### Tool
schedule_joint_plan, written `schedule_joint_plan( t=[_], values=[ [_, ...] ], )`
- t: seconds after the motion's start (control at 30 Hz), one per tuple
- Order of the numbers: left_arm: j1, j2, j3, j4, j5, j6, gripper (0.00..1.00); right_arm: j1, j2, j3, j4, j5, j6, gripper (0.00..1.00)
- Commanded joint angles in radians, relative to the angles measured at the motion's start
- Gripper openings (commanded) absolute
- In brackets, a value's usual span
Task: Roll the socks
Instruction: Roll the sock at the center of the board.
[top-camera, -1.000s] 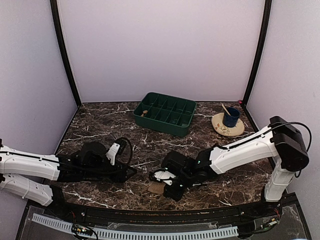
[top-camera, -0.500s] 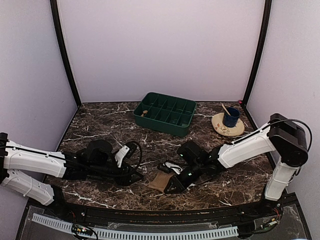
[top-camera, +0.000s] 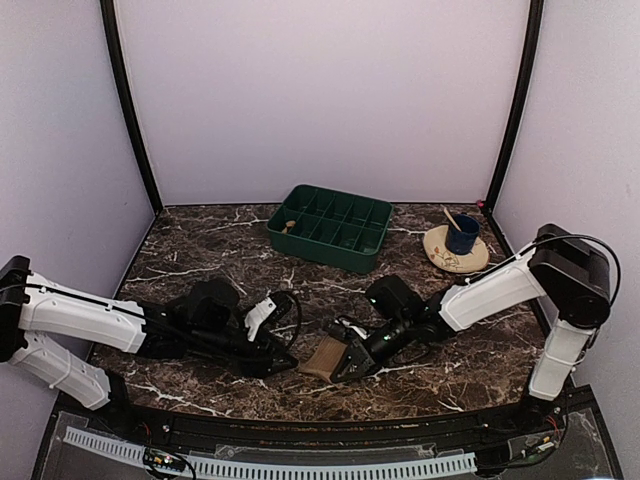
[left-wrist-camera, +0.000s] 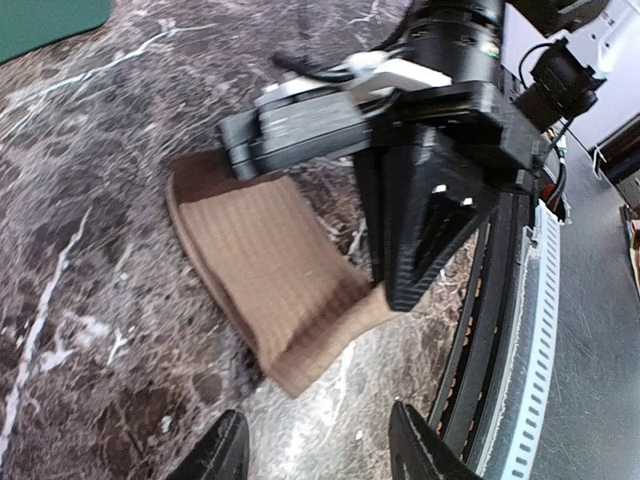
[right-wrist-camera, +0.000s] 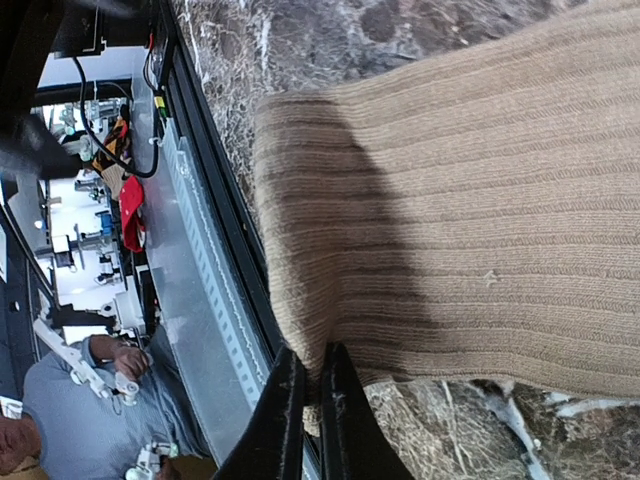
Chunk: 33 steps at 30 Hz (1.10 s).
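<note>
One tan sock (right-wrist-camera: 450, 200), R pincer (right-wrist-camera: 308, 365) pinching edge, wrist and top cams

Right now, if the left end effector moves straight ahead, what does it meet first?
Most likely the tan sock, whose near edge is held up by the shut right end effector; depth is unclear.

Tan sock (left-wrist-camera: 270, 262); green tray (top-camera: 322, 252); dark white-veined table (top-camera: 200, 250).

The tan-brown sock (right-wrist-camera: 480, 200) is made of soft, matt, finely ribbed knit cloth. Under the sock, the dark, white-veined stone-look tabletop (top-camera: 200, 250) is polished smooth and faintly glossy. At the sock's edge, the black fingers (left-wrist-camera: 430, 220) of the right gripper (right-wrist-camera: 310, 360) are finished in matt plastic.
</note>
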Motion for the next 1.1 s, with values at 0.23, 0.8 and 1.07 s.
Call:
schedule_joint_plan(
  t=[0.23,0.8,1.07],
  values=[
    [-0.087,0.081,0.055,0.086,0.040,0.170,0.45,-0.050,0.038,-0.045,0.070,-0.097,0.089,0.04],
    [-0.139,0.194,0.166,0.042,0.056,0.291,0.33,-0.080,0.075,-0.017,0.006,-0.131,0.068,0.04],
    [-0.163,0.263,0.209,0.007,0.052,0.322,0.29,-0.096,0.093,-0.008,-0.020,-0.135,0.057,0.04]
  ],
)
